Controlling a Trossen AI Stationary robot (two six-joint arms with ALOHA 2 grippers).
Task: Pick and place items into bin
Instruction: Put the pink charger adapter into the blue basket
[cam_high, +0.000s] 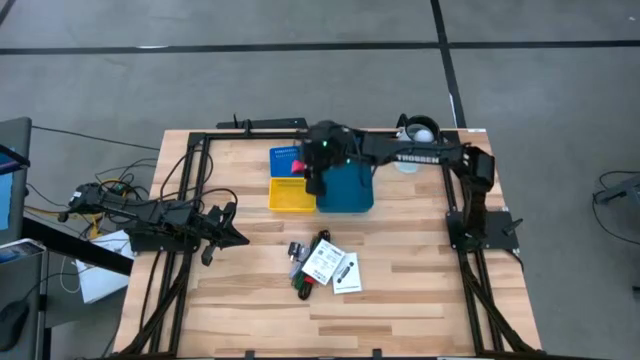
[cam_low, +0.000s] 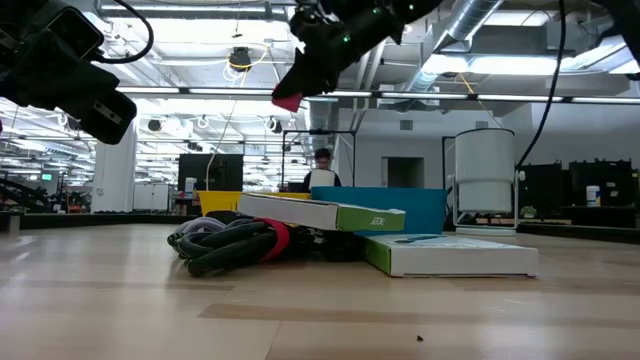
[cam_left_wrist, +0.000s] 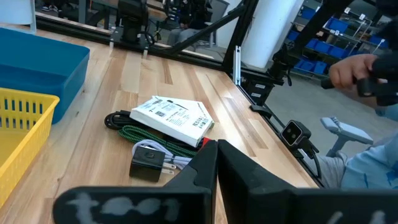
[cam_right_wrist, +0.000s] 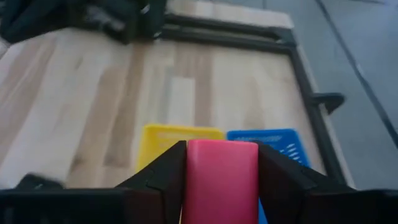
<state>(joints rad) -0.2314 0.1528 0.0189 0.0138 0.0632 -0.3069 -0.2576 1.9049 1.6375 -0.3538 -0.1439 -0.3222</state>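
Above table (cam_high: 420, 290), right gripper (cam_right_wrist: 221, 163) gripping pink piece (cam_right_wrist: 221, 177) (snugly)

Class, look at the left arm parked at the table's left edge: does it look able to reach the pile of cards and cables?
Probably yes. The left gripper is shut and empty, and only bare wood lies between it and the pile of cards and cables. The right gripper is away over the bins.

— What sort of place are you working in?

— You're in a big industrial lab: exposed silver ceiling ducts (cam_low: 480, 40), long strip lights, a grey concrete floor (cam_high: 300, 80) all round. Past the pale wooden workbench (cam_high: 400, 300), at twelve o'clock, a person (cam_low: 322, 170) sits; stacked blue storage bins (cam_left_wrist: 336, 31) line shelves.
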